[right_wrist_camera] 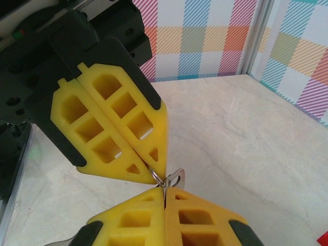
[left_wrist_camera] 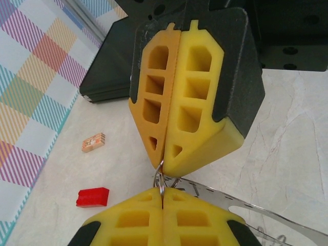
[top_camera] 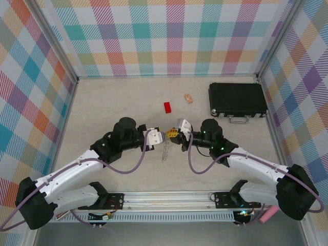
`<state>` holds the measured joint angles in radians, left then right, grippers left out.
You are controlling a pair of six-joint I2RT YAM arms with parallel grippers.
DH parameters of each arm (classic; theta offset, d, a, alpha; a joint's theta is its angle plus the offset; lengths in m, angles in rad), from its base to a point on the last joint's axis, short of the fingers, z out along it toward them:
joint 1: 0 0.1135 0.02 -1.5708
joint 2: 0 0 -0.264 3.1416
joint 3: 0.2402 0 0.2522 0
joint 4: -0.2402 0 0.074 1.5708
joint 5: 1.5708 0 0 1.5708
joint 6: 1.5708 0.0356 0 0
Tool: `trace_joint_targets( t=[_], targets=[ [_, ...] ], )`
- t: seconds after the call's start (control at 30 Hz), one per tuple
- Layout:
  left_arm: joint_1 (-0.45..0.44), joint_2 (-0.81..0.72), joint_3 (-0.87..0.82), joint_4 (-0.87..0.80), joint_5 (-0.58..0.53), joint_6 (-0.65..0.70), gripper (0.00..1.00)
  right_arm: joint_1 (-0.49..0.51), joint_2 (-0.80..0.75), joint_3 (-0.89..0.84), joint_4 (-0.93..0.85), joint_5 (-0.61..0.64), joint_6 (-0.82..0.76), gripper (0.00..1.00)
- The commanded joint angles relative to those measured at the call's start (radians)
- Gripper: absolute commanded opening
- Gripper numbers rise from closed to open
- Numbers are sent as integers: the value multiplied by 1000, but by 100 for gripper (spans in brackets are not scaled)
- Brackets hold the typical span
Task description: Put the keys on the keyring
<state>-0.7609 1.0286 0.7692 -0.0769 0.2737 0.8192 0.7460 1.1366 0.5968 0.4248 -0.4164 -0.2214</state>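
Your left gripper (left_wrist_camera: 162,197) and right gripper (right_wrist_camera: 165,193) stood tip to tip over the middle of the pale marbled table (top_camera: 102,102). Each was pressed together on one small wire loop (left_wrist_camera: 161,179) of the thin flat grey keyring (left_wrist_camera: 215,200), which hung from them toward the tabletop.

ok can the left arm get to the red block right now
Probably not yet. The way to the red block looks free, but the left gripper is shut on a wire loop that the right gripper also pinches, so it would likely have to let go first.
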Motion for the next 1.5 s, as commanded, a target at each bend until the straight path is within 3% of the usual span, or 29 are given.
trace_joint_targets(
  t=[0.0, 0.37, 0.67, 1.1, 1.3, 1.47],
  targets=[
    [2, 6, -13, 27, 45, -29, 0, 5, -25, -11, 47, -13, 11, 0],
    [-14, -16, -64, 58, 53, -61, 0, 5, -32, -16, 61, 86, 28, 0],
    [-19, -12, -68, 76, 32, -74, 0, 6, -34, -22, 65, 79, 27, 0],
    [-14, 13, -101, 348, -46, -328, 0, -36, -64, -52, 135, 76, 82, 0],
    [12, 45, -160, 599, -57, -527, 0, -218, -54, -26, 277, -162, 333, 0],
    [56, 82, -149, 690, 30, -689, 0, -285, -9, 11, 371, -298, 448, 0]
  ],
)
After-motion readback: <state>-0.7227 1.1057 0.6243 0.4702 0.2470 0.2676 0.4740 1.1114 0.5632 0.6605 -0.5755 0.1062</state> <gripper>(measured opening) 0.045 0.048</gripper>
